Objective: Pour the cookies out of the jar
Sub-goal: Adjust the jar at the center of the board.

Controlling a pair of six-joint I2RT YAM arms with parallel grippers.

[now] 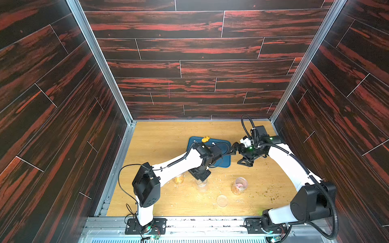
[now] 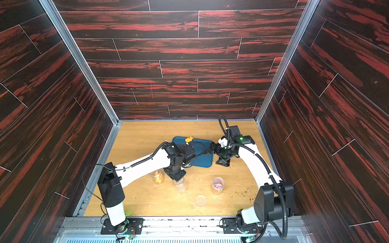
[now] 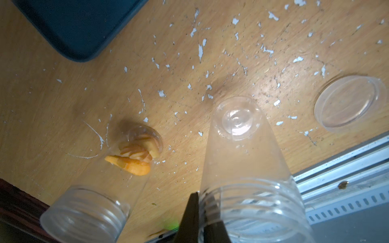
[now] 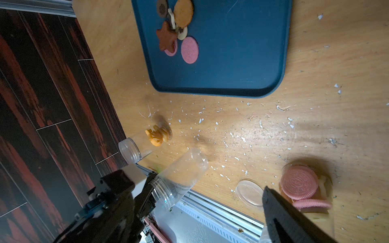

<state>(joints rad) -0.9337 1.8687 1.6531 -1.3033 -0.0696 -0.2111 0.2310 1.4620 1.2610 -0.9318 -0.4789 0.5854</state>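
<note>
The left gripper is clamped on the threaded neck of an empty clear jar, with one finger outside the wall and one inside the mouth. The jar hangs mouth-up under the wrist, and I cannot tell whether its base touches the wooden table. Just beside it, on the robot's left, a second clear jar stands upright with a few orange and yellow biscuits at the bottom. On the other side a third jar holds pink round biscuits. A clear lid lies flat on the table between the held jar and the pink one, nearer the front rail. Pale crumbs are scattered over the wood around all three jars. Farther back lies the blue tray, and on it the cookies sit in a small cluster well apart from the held jar: a brown star, an orange round, pink rounds, and dark and white pieces. A small orange piece rests at the tray's far edge. The right gripper hovers at the tray's right edge with its jaws spread wide and nothing between them.
</note>
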